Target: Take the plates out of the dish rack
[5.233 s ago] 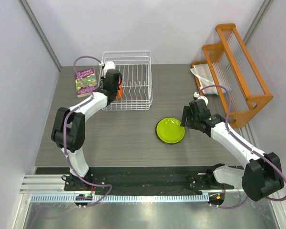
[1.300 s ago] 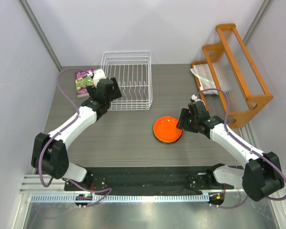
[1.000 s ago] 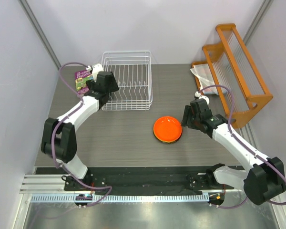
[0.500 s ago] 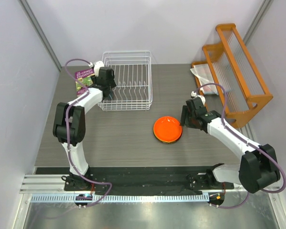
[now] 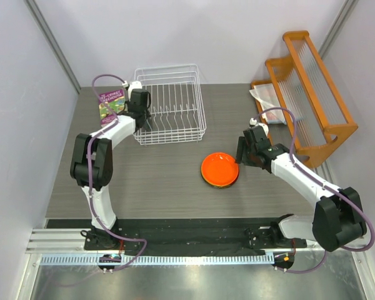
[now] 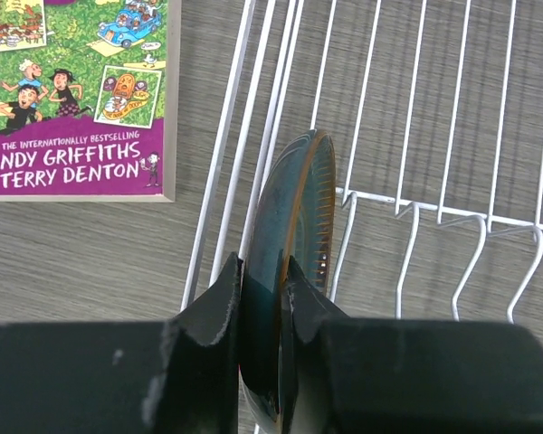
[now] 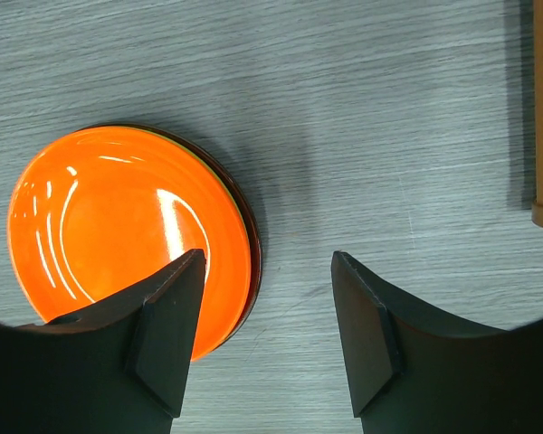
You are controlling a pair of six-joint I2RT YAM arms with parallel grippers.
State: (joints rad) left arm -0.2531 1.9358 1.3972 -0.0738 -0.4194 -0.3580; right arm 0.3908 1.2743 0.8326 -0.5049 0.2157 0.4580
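From above, the white dish rack (image 5: 175,106) sits at the far left of the surface (image 5: 162,181) with its tines looking bare, and the left pincer (image 5: 140,107) is down over its left edge, next to a purple book (image 5: 111,104). A plate in the rack cannot be made out from here. One orange plate (image 5: 220,169) lies flat near the middle of the surface, well apart from the rack, and the right pincer (image 5: 239,156) hovers at its right rim. An orange wooden rack (image 5: 312,94) stands at the far right. The left wrist view shows one dark teal-grey plate (image 6: 294,226) standing on edge inside the rack by its left wall. The left pincer's fingers (image 6: 219,303) are clamped on its lower rim, one on each face. No other plate stands among the wires seen here. In the right wrist view the right pincer is spread wide and empty above the orange plate's right edge. A darker rim shows just under the orange one, so it probably tops a stack, though how many lie beneath cannot be told. The count is one rack, one book, one wooden rack, and two plates plainly seen. By my judgement the unloading is nearly finished, and what is left is to lift the teal-grey plate out and set it down.
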